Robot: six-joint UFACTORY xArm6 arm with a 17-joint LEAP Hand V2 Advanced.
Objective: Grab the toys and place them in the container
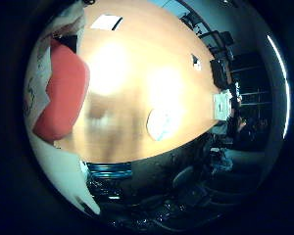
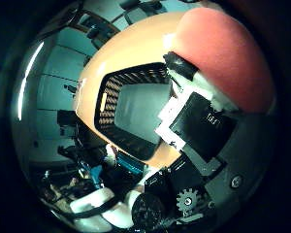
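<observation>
Pressed close against the palm: a red, soft-looking toy point(image 2: 223, 58), rounded and filling a large part of both palm views. Wrapped round that toy: the white and black fingers point(image 2: 191, 73) of the hand point(image 2: 199, 126), curled and clamped on it, with one white finger also lying along the toy's edge in the little finger side view. Carried clear above the orange-brown wooden tabletop point(image 1: 137, 63), no contact visible between toy and wood. Directly under the thumb side of the palm: a dark, basket-like container point(image 2: 131, 114) with slotted walls and a grey floor, standing on the tabletop near its edge, nothing visible inside. Farther out on the wood: a pale round object point(image 1: 161, 123), too blurred to identify, a white sheet of paper point(image 1: 105, 22) and a small dark item point(image 1: 195, 61) near the far edge. Beyond the tabletop: dim room, dark chairs point(image 1: 215, 41) and shelving. Palm turned downward toward container and tabletop.
</observation>
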